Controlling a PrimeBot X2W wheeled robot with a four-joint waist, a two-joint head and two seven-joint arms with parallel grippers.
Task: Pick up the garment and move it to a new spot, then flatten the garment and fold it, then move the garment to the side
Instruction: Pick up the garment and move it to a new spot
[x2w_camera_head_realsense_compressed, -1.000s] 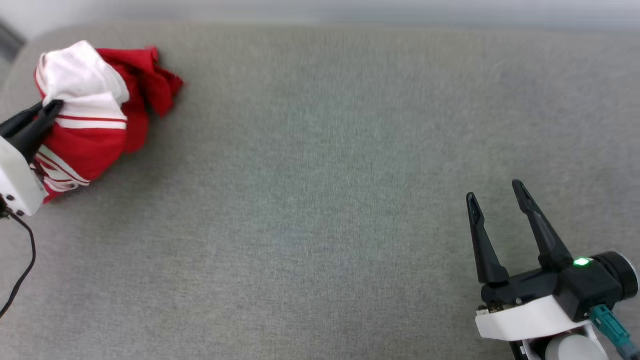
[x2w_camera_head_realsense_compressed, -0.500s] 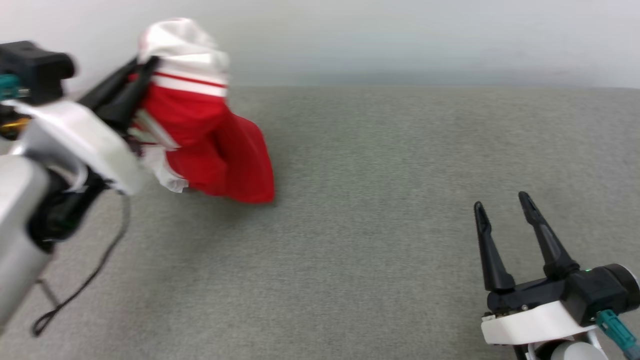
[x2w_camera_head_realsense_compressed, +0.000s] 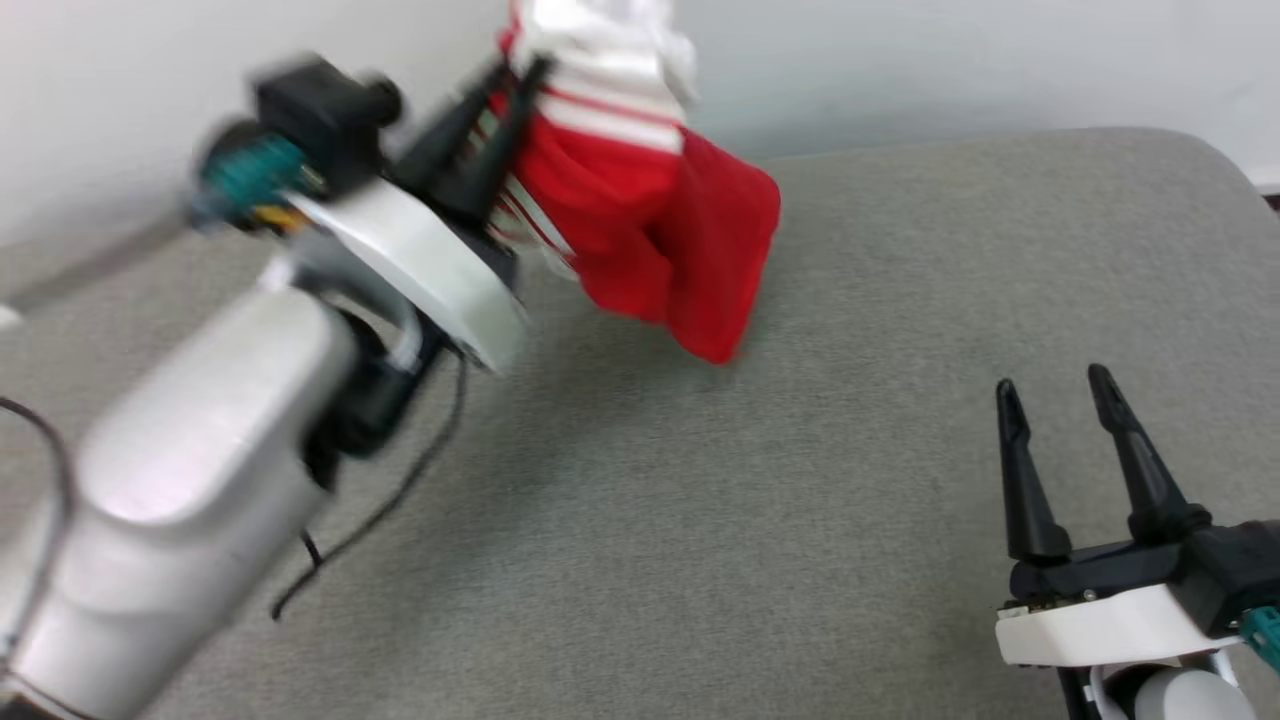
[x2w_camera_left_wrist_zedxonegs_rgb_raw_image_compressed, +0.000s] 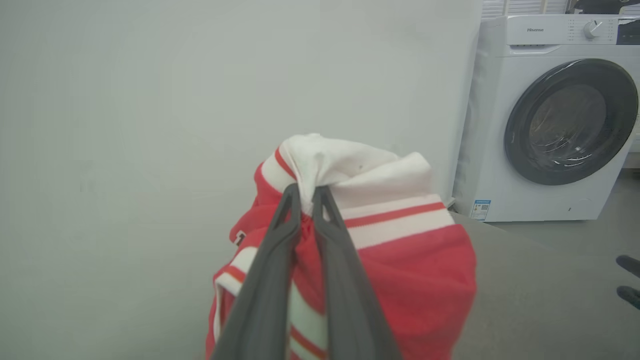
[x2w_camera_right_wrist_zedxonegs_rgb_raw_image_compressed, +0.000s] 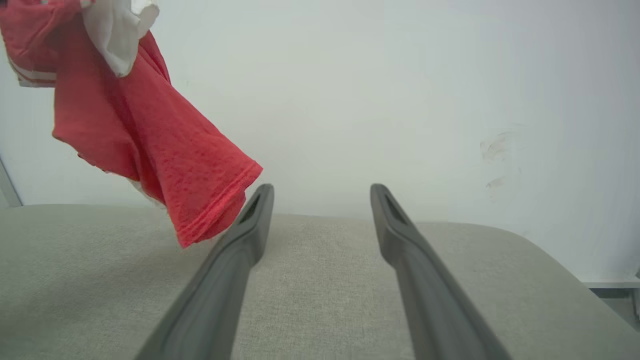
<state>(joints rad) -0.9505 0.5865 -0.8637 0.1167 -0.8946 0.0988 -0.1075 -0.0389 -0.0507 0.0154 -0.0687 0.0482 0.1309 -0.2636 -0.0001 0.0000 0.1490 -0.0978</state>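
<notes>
- Left gripper (x2w_camera_head_realsense_compressed: 522, 66) is clamped shut on the garment (x2w_camera_head_realsense_compressed: 640, 210), both fingers pinching a bunch of white sleeve fabric just above the red-and-white striped trim
- Seen along the fingers in the left wrist view, the left gripper (x2w_camera_left_wrist_zedxonegs_rgb_raw_image_compressed: 307, 189) bites where the white cloth gathers, with red cloth bulging on either side of it
- The garment hangs from that grip at the far side of the cushion (x2w_camera_head_realsense_compressed: 800, 560), close to the wall (x2w_camera_head_realsense_compressed: 950, 60), white part on top and red body drooping to a pointed corner
- In the right wrist view the garment (x2w_camera_right_wrist_zedxonegs_rgb_raw_image_compressed: 150, 140) hangs low over the cushion's far edge; whether its lowest corner touches the cushion cannot be told
- Right gripper (x2w_camera_head_realsense_compressed: 1051, 380) stands wide open and holds nothing, low at the near right, fingers pointing toward the wall, well apart from the garment
- The grey woven cushion lies bare between the two grippers, giving broad open room across its middle and near part
- Its far edge runs along the wall, and its far right corner is rounded
- The pale left forearm (x2w_camera_head_realsense_compressed: 190, 480), blurred, crosses the lower left of the head view, with a black cable (x2w_camera_head_realsense_compressed: 390, 500) hanging beneath it over the cushion
- A white washer (x2w_camera_left_wrist_zedxonegs_rgb_raw_image_compressed: 550, 120) stands beyond the cushion's end, right of the garment in the left wrist view
</notes>
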